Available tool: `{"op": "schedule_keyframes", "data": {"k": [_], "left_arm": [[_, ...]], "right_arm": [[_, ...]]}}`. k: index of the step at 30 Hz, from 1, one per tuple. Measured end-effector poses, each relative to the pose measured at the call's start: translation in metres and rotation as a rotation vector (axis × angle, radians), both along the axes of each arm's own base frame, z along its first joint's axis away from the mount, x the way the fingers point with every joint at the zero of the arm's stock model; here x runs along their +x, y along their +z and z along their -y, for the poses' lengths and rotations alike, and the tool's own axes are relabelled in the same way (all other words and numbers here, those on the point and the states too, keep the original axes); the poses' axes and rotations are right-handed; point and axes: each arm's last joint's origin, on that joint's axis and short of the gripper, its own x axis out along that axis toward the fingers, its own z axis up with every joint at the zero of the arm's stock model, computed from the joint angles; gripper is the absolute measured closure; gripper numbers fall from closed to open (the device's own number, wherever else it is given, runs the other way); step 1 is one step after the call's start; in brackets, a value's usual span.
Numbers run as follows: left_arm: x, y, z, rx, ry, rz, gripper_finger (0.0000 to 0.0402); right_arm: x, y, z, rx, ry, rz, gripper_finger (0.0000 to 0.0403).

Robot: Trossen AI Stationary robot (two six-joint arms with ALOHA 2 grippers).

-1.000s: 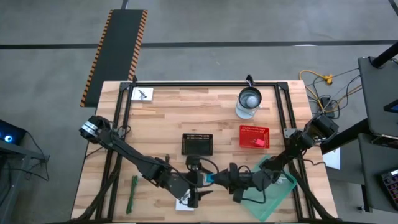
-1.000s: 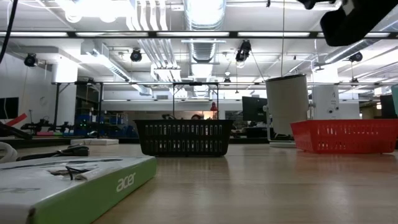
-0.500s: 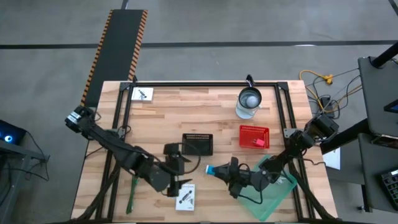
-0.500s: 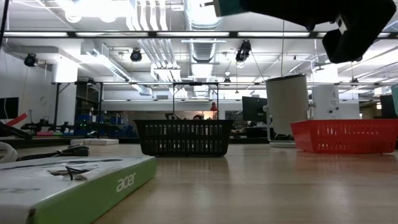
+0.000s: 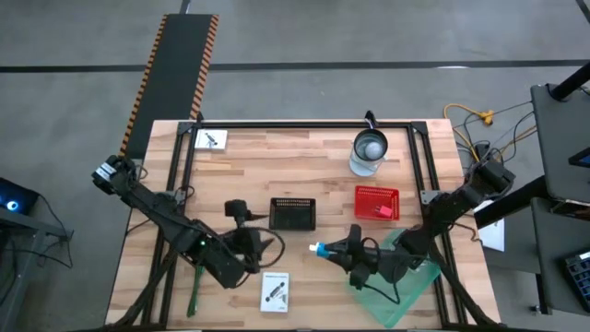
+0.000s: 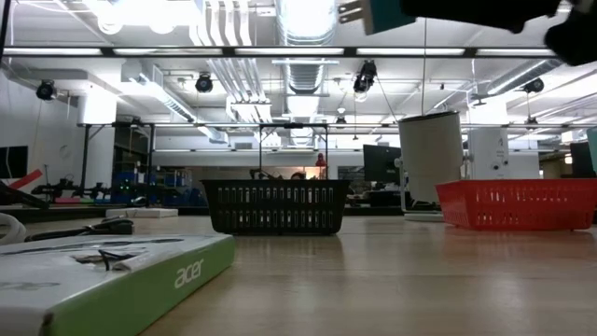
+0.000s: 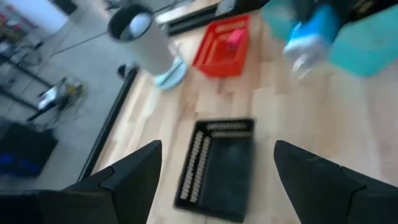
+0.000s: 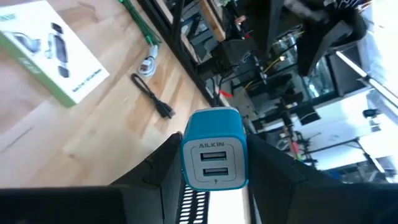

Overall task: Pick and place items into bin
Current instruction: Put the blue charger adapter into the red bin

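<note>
My right gripper [image 5: 324, 250] hangs above the table's near middle, shut on a blue USB wall charger [image 8: 213, 158]. That charger also shows at the top of the low view [image 6: 373, 11]. My left gripper [image 7: 214, 162] stands open with nothing between its fingers, left of the black bin [image 5: 292, 213] and above the table. The black bin [image 7: 217, 168] lies just ahead of it. A white printed card box [image 5: 275, 290] lies flat by the near edge. A long green strip tool [image 5: 196, 288] lies at the near left. My right gripper pinches the blue charger's two side faces [image 8: 186, 163] between its two fingers [image 8: 158, 171]. The face with the two USB ports [image 8: 213, 163] looks back at the wrist, and the metal prongs [image 6: 350, 11] point away. The fingers run almost level, and the charger is lifted clear of the table.
A red bin [image 5: 377, 203] with a pink item stands right of the black bin. A white cylinder [image 5: 370, 152] stands behind it. A teal tray [image 5: 410, 281] lies at the near right, and a small card [image 5: 211, 139] at the far left. Cables [image 8: 152, 96] lie near the green strip.
My left gripper has drawn back from the charger and the white box near the front edge. It has gone up and toward the table's left and far side, turning toward the black bin. My right gripper has shifted slightly and rolled, the charger still in it.
</note>
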Motion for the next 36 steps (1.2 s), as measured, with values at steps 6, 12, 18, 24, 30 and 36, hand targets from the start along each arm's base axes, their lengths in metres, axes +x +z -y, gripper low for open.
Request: {"op": "schedule_keyframes", "data": {"k": [6,12,18,24,30,36], "left_arm": [[-0.019,-0.044,-0.013,-0.011,0.063,-0.038,0.0112],[-0.045,-0.070,-0.032,0.032,0.063,0.084,0.0112],[-0.067,-0.079,-0.055,-0.050,-0.209,0.327,0.0112],[-0.091,-0.103,-0.101,-0.026,-0.383,0.587,0.0112],[-0.104,-0.126,-0.133,-0.044,-0.436,0.625,0.0112],[-0.101,-0.129,-0.150,-0.017,-0.432,0.609,0.0112]], "right_arm": [[-0.015,0.009,0.011,0.044,-0.006,-0.013,0.0266],[-0.032,0.018,0.026,0.082,-0.013,0.011,0.0266],[-0.045,0.026,0.039,0.126,-0.025,0.043,0.0266],[-0.046,0.030,0.049,0.130,-0.060,0.056,0.0266],[-0.045,0.031,0.054,0.149,-0.086,0.057,0.0266],[-0.042,0.031,0.059,0.189,-0.140,0.072,0.0266]]}}
